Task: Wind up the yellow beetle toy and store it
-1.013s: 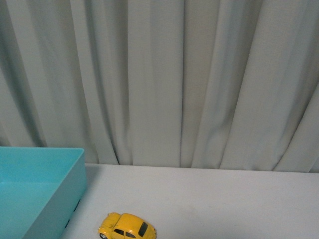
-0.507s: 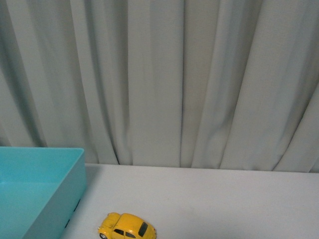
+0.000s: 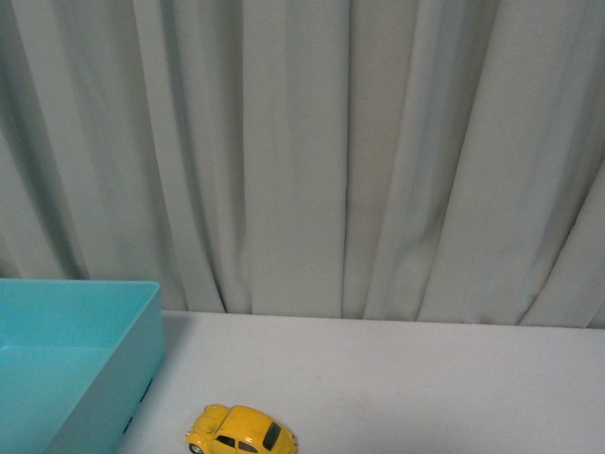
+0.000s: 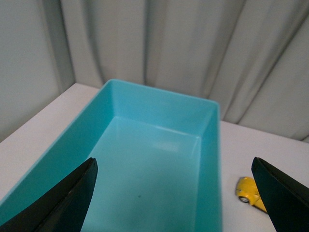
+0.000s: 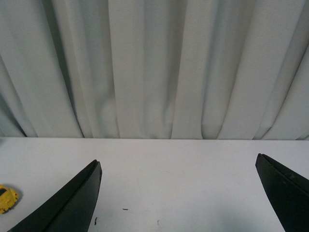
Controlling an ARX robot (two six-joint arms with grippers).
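The yellow beetle toy (image 3: 241, 431) stands on its wheels on the white table, at the bottom edge of the front view, just right of a turquoise bin (image 3: 85, 369). It also shows in the left wrist view (image 4: 248, 192), partly behind a black finger, and at the edge of the right wrist view (image 5: 7, 198). My left gripper (image 4: 174, 191) is open and empty, over the bin's inside (image 4: 145, 183). My right gripper (image 5: 178, 193) is open and empty above bare table, away from the toy. Neither arm shows in the front view.
A grey curtain (image 3: 359, 151) hangs along the table's far edge. The white table (image 3: 425, 388) stretches right of the toy. Small dark specks (image 5: 124, 210) lie on the table under the right gripper.
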